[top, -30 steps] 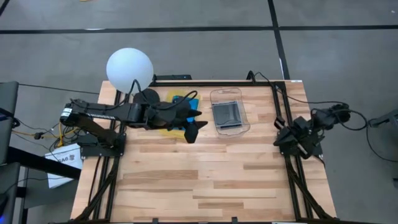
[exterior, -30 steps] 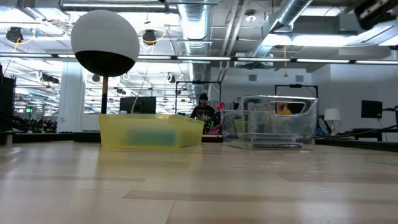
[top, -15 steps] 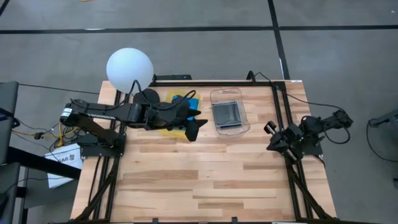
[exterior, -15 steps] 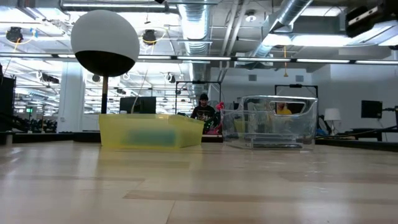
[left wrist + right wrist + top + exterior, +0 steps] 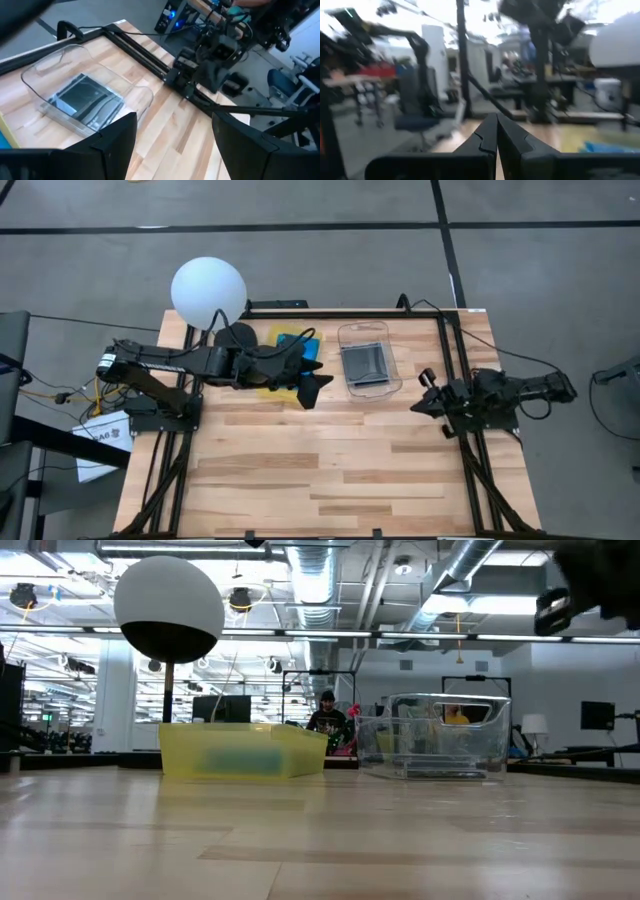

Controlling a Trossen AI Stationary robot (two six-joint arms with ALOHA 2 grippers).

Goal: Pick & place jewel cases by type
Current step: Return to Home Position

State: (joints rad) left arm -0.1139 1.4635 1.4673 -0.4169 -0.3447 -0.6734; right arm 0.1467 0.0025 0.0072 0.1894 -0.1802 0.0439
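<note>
Sorting looks done: bright blue plastic jewel cases point(image 5: 300, 338) under the wide, empty left tool point(image 5: 318, 376), grey-clear jewel cases point(image 5: 365, 362) just beside it (right tool point(image 5: 496, 131) closed, well apart).

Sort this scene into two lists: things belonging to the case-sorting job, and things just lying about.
Belong: blue jewel cases in the yellow tray; grey jewel cases in the clear container; left claw, open, by the tray; right claw, shut, near the table's right edge.
Lying about: white ball; papers beside the table; person far behind.
</note>
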